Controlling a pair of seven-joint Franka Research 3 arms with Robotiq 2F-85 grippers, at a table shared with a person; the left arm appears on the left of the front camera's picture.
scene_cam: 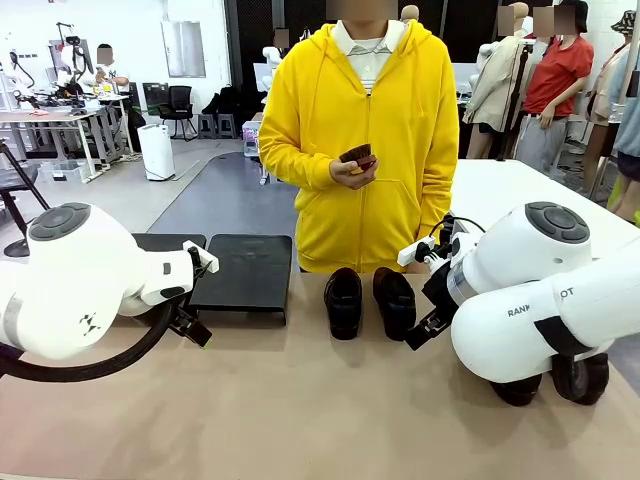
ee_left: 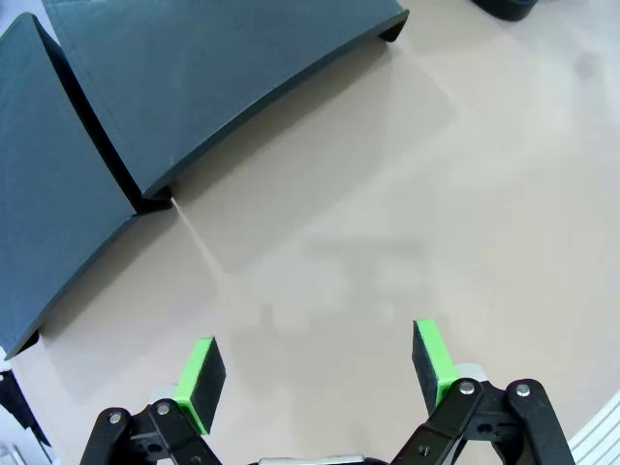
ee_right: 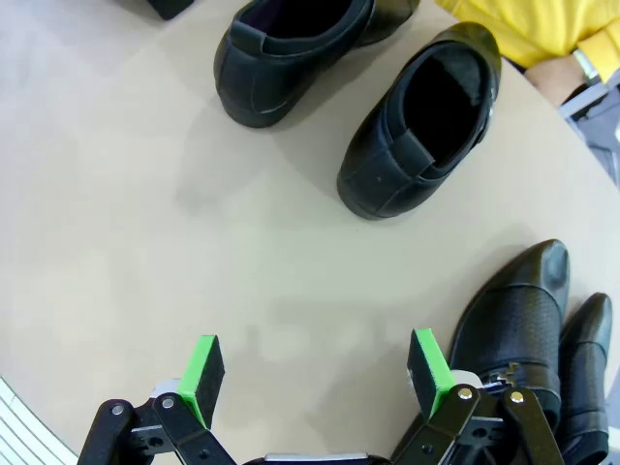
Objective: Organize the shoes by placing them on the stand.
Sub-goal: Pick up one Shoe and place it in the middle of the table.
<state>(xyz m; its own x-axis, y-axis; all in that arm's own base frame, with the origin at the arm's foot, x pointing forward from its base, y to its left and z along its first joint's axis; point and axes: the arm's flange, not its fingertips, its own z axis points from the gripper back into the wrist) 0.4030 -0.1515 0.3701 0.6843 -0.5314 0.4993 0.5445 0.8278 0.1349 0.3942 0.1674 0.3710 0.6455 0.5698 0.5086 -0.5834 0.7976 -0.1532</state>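
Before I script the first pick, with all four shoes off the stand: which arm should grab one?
Probably the right: the right end effector hangs open beside the loafers and the pointed shoes. The left end effector faces the stand, farther from every shoe.

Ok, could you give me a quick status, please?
Left end effector open, right end effector open, both empty. Loafers and dress shoes on table, none on stand. Nothing blocking.
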